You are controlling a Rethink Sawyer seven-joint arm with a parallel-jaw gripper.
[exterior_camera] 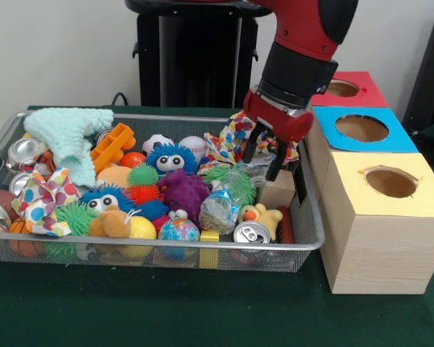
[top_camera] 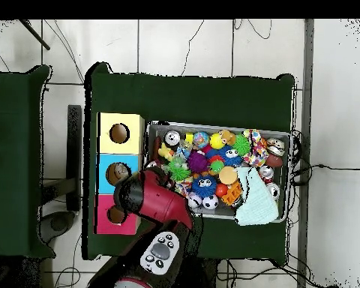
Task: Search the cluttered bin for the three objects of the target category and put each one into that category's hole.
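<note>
The gripper point(exterior_camera: 269, 153) hangs with its fingers apart over the bin's point(exterior_camera: 166, 245) end nearest the boxes, clamped on nothing. One crinkled plastic bundle point(exterior_camera: 219, 210) lies in the bin just in front of it. The hole point(exterior_camera: 343, 88) in the red-topped box lies beside the bin's end, on dark green table cloth point(exterior_camera: 130, 311); pale tiled floor point(top_camera: 213, 45) surrounds the table.

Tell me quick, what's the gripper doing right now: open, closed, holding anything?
Gripper: jaws open, holding nothing, hanging low over the bin at its end beside the boxes, just above a clear plastic bundle.
</note>
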